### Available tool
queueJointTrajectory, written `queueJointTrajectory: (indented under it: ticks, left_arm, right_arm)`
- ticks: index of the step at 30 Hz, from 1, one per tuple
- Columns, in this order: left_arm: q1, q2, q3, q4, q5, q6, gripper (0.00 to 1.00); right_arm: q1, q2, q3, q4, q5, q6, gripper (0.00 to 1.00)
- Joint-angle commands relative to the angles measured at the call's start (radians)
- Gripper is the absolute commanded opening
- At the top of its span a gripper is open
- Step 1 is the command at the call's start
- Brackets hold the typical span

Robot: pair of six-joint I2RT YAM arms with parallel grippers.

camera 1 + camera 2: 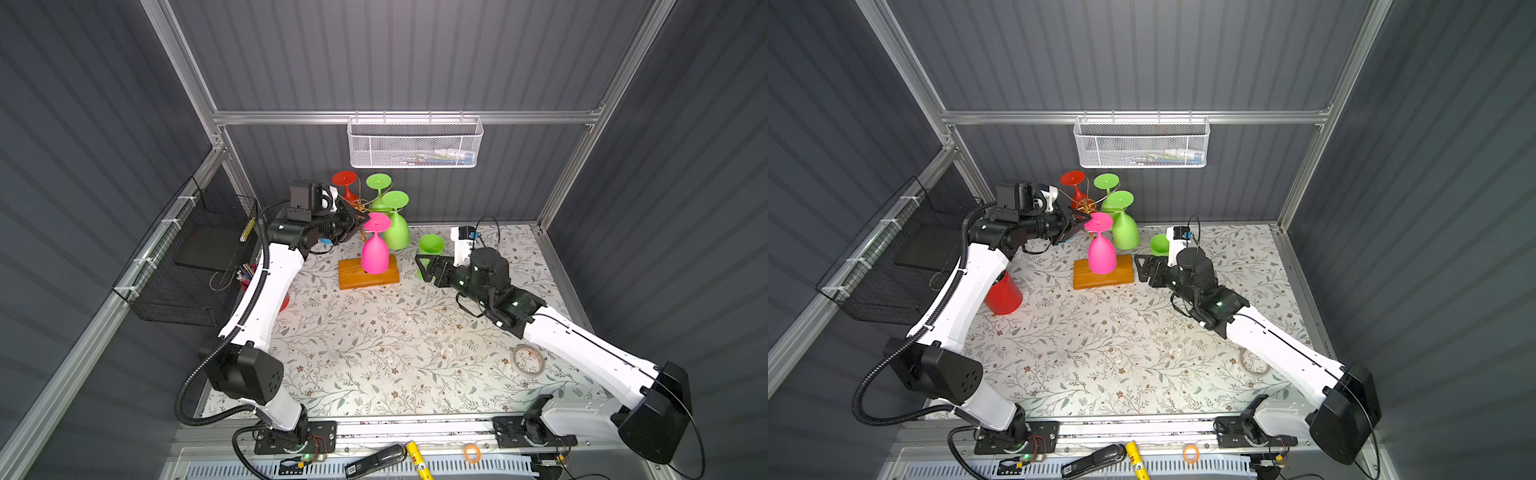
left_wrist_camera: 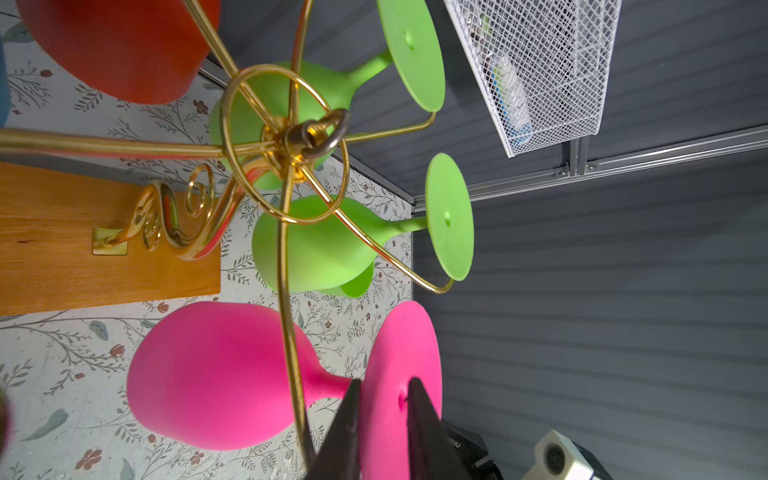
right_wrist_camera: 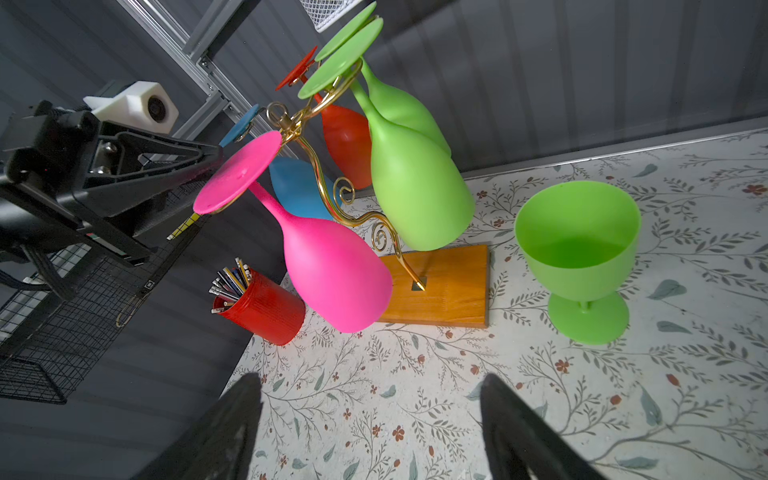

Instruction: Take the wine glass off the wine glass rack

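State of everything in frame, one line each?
Pink glass: hangs inverted on rack.
Red glass: hangs inverted.
Blue glass: hangs inverted.
Two green glasses: hang inverted.
Third green glass: upright on table.
Left gripper: straddles pink foot, grip unclear.
Right gripper: open, empty.

No legible text or labels

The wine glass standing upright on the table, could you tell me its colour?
Bright green; the upright wine glass shows best in the right wrist view.
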Motion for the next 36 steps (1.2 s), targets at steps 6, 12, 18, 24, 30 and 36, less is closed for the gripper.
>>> queueJointTrajectory:
  ticks: [6, 12, 18, 24, 30, 36]
  left_arm:
    - [0.017, -0.047, -0.037, 0.073, 0.072, -0.047, 0.19]
    - [0.029, -0.063, -0.059, 0.102, 0.095, -0.066, 0.17]
    - [0.034, -0.071, -0.086, 0.123, 0.105, -0.076, 0.12]
    - [0.039, -0.084, -0.113, 0.152, 0.118, -0.091, 0.04]
    - [0.040, -0.095, -0.124, 0.162, 0.121, -0.095, 0.01]
    - [0.041, -0.100, -0.140, 0.179, 0.127, -0.109, 0.00]
  right_arm:
    - [0.003, -0.002, 0.001, 0.016, 0.010, -0.009, 0.83]
    - [0.003, 0.000, 0.000, 0.016, 0.011, -0.007, 0.83]
    - [0.003, -0.004, 0.001, 0.008, 0.017, -0.009, 0.83]
    - [0.004, -0.010, -0.001, 0.005, 0.022, -0.010, 0.83]
    - [0.003, -0.011, -0.001, 0.006, 0.024, -0.009, 0.83]
    - [0.003, -0.013, -0.003, 0.005, 0.026, -0.010, 0.83]
